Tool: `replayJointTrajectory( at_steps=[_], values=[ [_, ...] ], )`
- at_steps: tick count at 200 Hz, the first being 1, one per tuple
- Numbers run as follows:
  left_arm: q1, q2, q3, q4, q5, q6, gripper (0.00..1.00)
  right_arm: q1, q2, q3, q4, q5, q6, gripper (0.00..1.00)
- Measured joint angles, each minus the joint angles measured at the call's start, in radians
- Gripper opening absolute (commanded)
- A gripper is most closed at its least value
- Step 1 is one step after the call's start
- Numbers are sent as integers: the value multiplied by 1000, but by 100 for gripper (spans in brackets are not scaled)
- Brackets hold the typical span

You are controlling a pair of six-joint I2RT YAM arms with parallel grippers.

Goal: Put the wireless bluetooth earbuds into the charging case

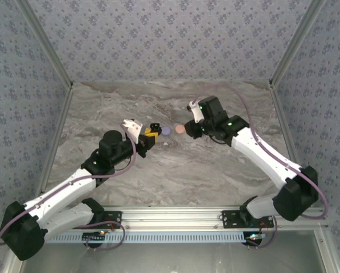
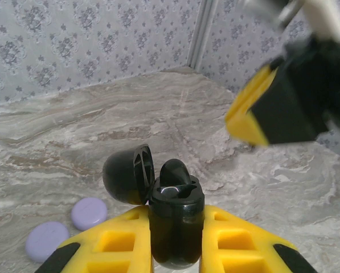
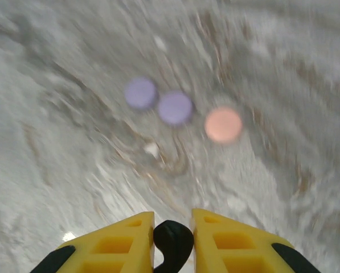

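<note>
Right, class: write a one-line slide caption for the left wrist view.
Left gripper holds open black case, black earbud poking out; two lilac discs beside.

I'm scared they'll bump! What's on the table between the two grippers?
In the top view, a lilac disc and a pink disc lie between the left gripper and the right gripper.
</note>
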Motion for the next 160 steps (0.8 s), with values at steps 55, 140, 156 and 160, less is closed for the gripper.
replayJointTrajectory(
  at_steps=[55, 140, 156, 160],
  values=[
    [0, -1, 0, -13, -34, 11, 0, -2, 193, -124, -71, 10, 79, 23],
    [0, -13, 0, -37, -46, 19, 0, 15, 411, -79, -146, 49, 82, 28],
    [0, -14, 0, -38, -49, 19, 0, 20, 421, -68, -156, 56, 82, 31],
    [0, -14, 0, -38, -49, 19, 0, 20, 422, -66, -158, 56, 82, 31]
  ],
)
